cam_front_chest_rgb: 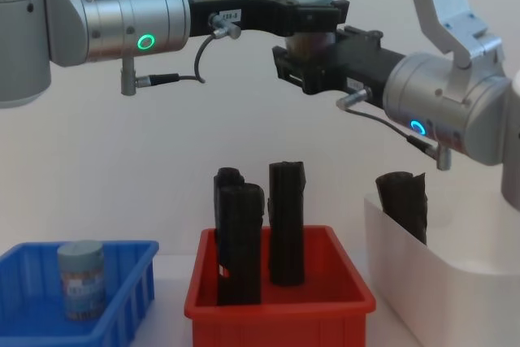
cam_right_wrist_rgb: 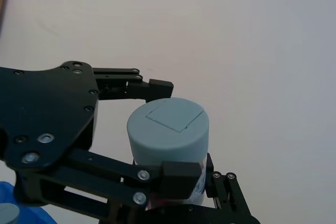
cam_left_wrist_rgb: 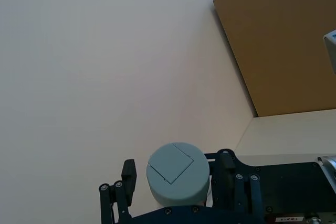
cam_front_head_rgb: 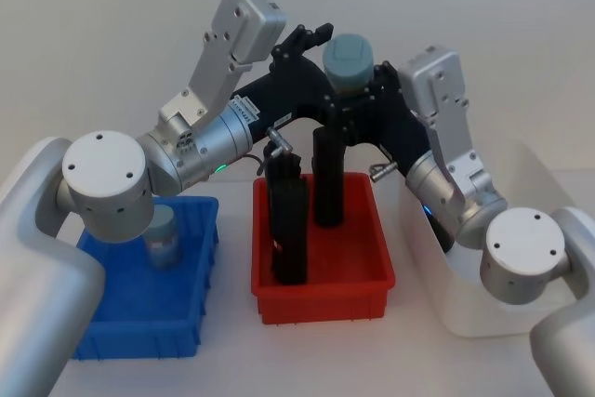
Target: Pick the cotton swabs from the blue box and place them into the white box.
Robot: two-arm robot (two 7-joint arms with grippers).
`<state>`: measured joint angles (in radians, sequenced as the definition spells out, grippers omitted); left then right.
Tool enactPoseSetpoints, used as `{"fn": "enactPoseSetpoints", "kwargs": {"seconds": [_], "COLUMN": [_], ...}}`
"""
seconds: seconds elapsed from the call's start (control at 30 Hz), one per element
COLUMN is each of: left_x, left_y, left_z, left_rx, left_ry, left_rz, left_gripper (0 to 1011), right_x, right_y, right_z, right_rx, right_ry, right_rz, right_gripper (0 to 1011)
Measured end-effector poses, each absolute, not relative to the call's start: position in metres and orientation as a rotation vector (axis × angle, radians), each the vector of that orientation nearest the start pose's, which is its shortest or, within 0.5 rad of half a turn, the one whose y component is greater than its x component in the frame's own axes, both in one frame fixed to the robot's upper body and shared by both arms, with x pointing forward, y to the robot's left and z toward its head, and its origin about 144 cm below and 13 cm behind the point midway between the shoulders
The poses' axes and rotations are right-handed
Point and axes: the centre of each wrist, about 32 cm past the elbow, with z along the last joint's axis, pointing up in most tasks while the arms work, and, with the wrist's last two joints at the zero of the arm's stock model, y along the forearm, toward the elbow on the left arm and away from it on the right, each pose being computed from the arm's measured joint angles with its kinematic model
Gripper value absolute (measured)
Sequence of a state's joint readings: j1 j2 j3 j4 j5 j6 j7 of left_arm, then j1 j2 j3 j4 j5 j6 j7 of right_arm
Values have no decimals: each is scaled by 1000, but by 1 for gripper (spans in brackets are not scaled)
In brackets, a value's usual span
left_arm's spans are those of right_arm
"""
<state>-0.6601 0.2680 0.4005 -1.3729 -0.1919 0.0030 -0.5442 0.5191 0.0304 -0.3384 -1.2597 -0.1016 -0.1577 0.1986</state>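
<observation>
A cotton swabs jar (cam_front_head_rgb: 349, 60) with a pale grey-blue lid hangs high above the red bin, between both grippers. My right gripper (cam_front_chest_rgb: 312, 62) is shut on its lower body. My left gripper (cam_left_wrist_rgb: 177, 167) straddles the lid with its fingers open; one finger (cam_left_wrist_rgb: 128, 174) stands clear of the jar. A second cotton swabs jar (cam_front_chest_rgb: 81, 278) stands upright in the blue box (cam_front_chest_rgb: 130, 302) at the left, also seen from the head (cam_front_head_rgb: 163, 234). The white box (cam_front_head_rgb: 483, 313) sits at the right, below the right arm.
A red bin (cam_front_head_rgb: 321, 287) in the middle holds tall black blocks (cam_front_chest_rgb: 286, 221) directly under the grippers. Another black block (cam_front_chest_rgb: 402, 201) leans inside the white box. The blue box (cam_front_head_rgb: 139, 327) lies under my left elbow.
</observation>
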Motion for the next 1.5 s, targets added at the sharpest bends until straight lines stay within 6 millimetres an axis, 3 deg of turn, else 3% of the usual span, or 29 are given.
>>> {"fn": "enactPoseSetpoints", "kwargs": {"seconds": [0.63,1.3,1.37,1.5], "left_x": [598,598,598,598], "left_y": [203,203,202,202], "left_z": [1321,1321,1321,1321], "left_rx": [12,11,12,12], "left_ry": [-438,-438,-438,-438], "left_rz": [722,723,723,723], "left_gripper": [1000,1000,1000,999], "right_x": [573,563,563,562], "right_y": [-147,-175,-179,-187], "right_z": [1224,1203,1201,1197], "right_rx": [38,45,45,41], "right_ry": [-314,-90,-60,-13], "right_rz": [-1265,-1593,-1632,-1693], "right_gripper": [634,636,656,813]}}
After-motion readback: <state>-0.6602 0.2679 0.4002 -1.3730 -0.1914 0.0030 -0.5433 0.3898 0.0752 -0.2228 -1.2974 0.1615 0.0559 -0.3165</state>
